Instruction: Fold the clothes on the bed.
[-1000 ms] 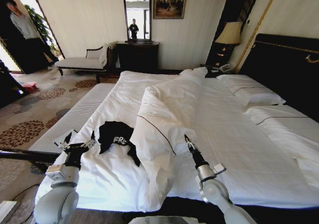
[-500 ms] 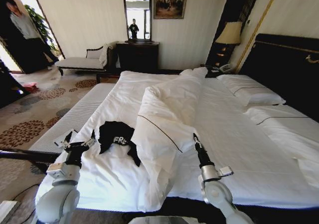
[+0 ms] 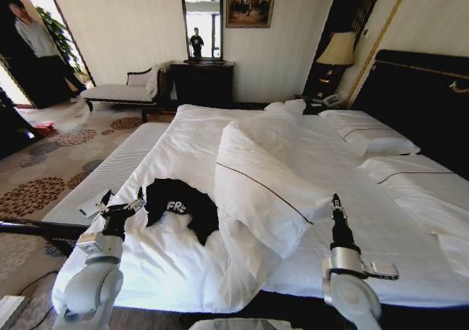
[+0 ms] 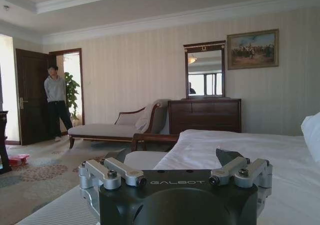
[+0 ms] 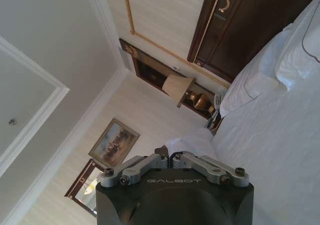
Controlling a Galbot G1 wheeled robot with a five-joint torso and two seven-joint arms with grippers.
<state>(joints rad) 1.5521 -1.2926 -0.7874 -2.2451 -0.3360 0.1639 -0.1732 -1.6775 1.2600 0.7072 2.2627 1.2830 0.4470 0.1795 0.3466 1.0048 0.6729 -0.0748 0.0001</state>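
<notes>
The clothes, a black T-shirt [image 3: 179,207] with white letters, lie crumpled on the near left part of the bed [image 3: 381,220], partly tucked under the rumpled white duvet [image 3: 264,176]. My left gripper [image 3: 122,200] hovers just left of the shirt, open and holding nothing; in the left wrist view the left gripper [image 4: 172,159] has its fingers spread wide. My right gripper [image 3: 335,200] is at the duvet's right corner, shut on it and holding it up. The right wrist view shows white duvet fabric [image 5: 192,141] pinched at the right gripper [image 5: 170,152].
A striped bench [image 3: 110,172] runs along the bed's left side. Pillows [image 3: 370,136] and a dark headboard [image 3: 425,103] are at the far right. A chaise [image 3: 121,92], a dresser with mirror [image 3: 201,81] and a lamp [image 3: 337,51] stand by the far wall.
My right gripper has moved right with the duvet's edge, dragging the fold off the shirt so more black fabric shows. The left gripper has shifted slightly towards the shirt.
</notes>
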